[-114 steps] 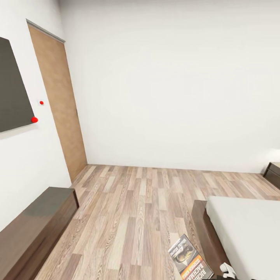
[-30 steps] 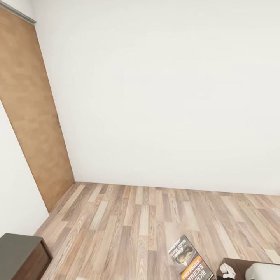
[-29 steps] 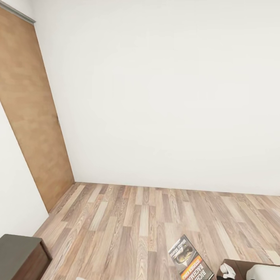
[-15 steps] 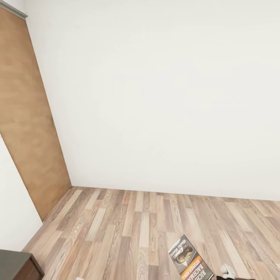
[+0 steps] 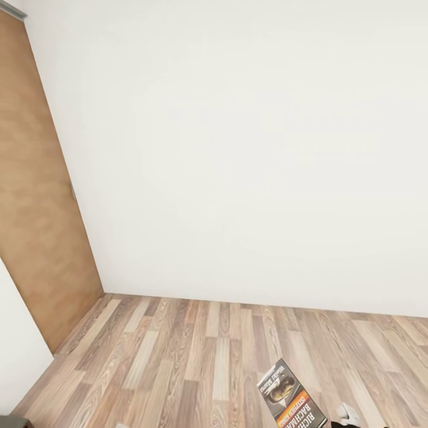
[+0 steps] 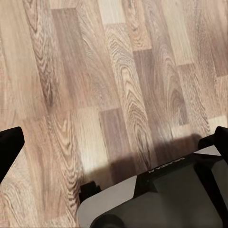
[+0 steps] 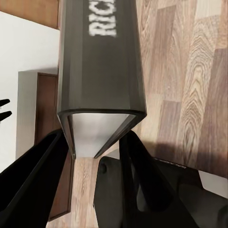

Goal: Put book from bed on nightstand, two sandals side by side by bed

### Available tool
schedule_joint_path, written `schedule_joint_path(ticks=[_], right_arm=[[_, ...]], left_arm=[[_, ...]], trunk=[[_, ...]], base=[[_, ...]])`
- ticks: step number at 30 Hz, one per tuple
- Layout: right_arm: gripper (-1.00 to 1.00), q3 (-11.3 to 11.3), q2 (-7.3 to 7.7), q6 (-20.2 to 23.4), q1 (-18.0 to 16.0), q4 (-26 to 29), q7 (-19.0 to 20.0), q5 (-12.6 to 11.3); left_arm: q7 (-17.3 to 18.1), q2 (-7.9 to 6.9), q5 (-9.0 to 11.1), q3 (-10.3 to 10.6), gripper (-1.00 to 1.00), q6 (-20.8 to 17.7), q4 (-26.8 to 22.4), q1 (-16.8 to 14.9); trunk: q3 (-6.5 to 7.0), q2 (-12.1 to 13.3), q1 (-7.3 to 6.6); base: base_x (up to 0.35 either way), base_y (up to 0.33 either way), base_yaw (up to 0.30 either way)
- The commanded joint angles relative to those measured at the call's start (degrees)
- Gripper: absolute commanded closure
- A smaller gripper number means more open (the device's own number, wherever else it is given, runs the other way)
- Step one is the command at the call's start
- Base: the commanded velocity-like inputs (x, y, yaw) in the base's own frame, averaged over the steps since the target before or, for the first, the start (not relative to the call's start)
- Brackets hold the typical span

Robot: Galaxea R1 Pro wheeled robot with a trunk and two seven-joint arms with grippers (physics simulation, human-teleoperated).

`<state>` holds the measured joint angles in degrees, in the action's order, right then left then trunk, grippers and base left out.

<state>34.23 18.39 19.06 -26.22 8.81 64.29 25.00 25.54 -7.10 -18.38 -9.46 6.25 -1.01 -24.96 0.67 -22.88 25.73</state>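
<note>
My right gripper (image 7: pixel 92 159) is shut on the book (image 7: pixel 99 71), a thick dark grey one with white lettering, its page edge between the two black fingers (image 7: pixel 33 187). In the head view the book (image 5: pixel 290 395) hangs above the plank floor at the lower right, showing its cover picture and orange band. My left gripper (image 6: pixel 114 142) is open over bare floor with nothing between its fingertips (image 6: pixel 9 147). The bed, nightstand and sandals are out of view.
A white wall (image 5: pixel 238 148) stands ahead, with a brown wooden door (image 5: pixel 35 208) on the left. Wood-plank floor (image 5: pixel 178 356) stretches between them. In the right wrist view a dark brown cabinet (image 7: pixel 47 137) stands against a white wall.
The whole head view has shifted: the bed and the low cabinet have slid out of the picture and the wall is closer. The book keeps its place in my right gripper.
</note>
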Motion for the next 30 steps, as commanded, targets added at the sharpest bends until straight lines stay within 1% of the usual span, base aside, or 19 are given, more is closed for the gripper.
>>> schedule_joint_path(ticks=[1, 30], right_arm=[[1.0, 0.7, -0.02, 0.6, 0.0, 0.1, 0.2, 0.2], [1.0, 0.7, -0.02, 0.6, 0.0, 0.1, 0.3, 0.2]], left_arm=[[0.1, -0.02, -0.6, -0.5, -1.0, 0.3, 0.0, 0.0], [0.1, -0.01, -0.6, -0.5, -1.0, 0.3, 0.0, 0.0]], trunk=[[-0.02, 0.0, 0.05], [-0.02, 0.0, 0.05]], base=[[0.32, 0.0, 0.0], [0.32, 0.0, -0.001]])
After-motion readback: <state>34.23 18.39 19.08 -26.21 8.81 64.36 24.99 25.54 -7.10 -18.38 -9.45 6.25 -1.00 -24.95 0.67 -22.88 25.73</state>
